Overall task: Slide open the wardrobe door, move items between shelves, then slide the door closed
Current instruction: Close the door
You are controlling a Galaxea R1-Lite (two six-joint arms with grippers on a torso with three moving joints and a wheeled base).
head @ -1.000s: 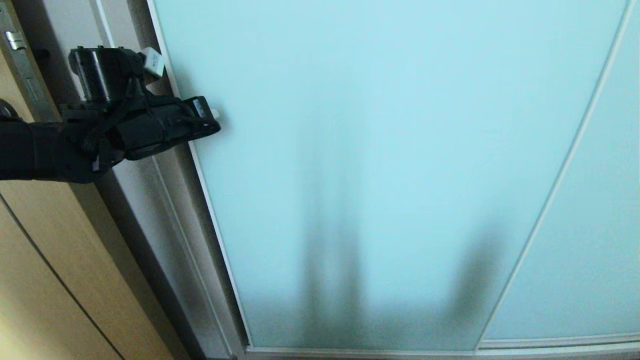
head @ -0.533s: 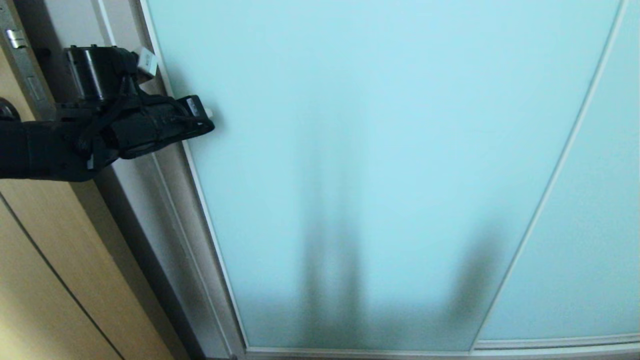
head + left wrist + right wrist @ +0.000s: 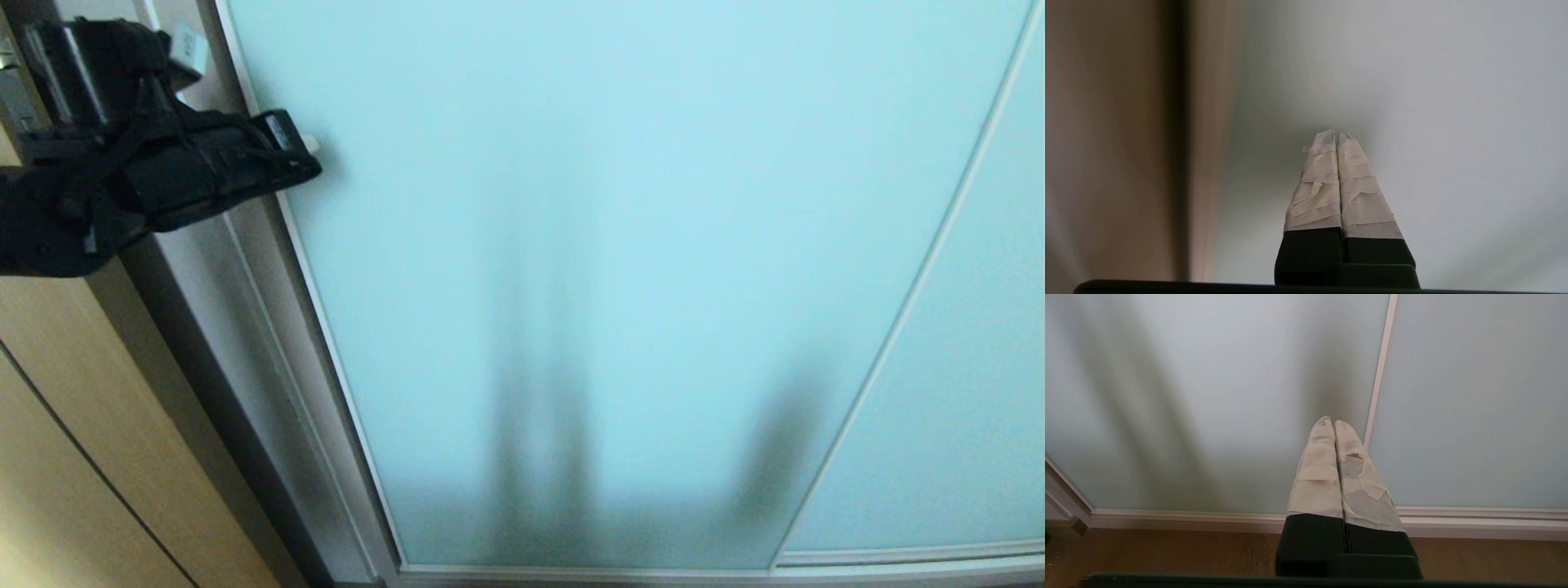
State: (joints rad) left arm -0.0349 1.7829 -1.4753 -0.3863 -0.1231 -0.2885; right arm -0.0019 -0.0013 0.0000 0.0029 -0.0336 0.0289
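frosted matt glass sliding wardrobe door (image 3: 620,245), slim metal frame

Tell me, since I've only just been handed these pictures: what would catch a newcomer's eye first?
The sliding wardrobe door, a pale aqua frosted panel, fills most of the head view, with dark shadow streaks low on it. At upper left the black left end effector, its taped fingers pressed together, points at the glass near the door's left edge. The right end effector, also shut, points low at the door just above the wooden floor.

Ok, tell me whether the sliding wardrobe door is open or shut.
Shut. The sliding wardrobe door fills the opening, no shelf showing; its frame meets the jamb. The shut left gripper is at its left edge.
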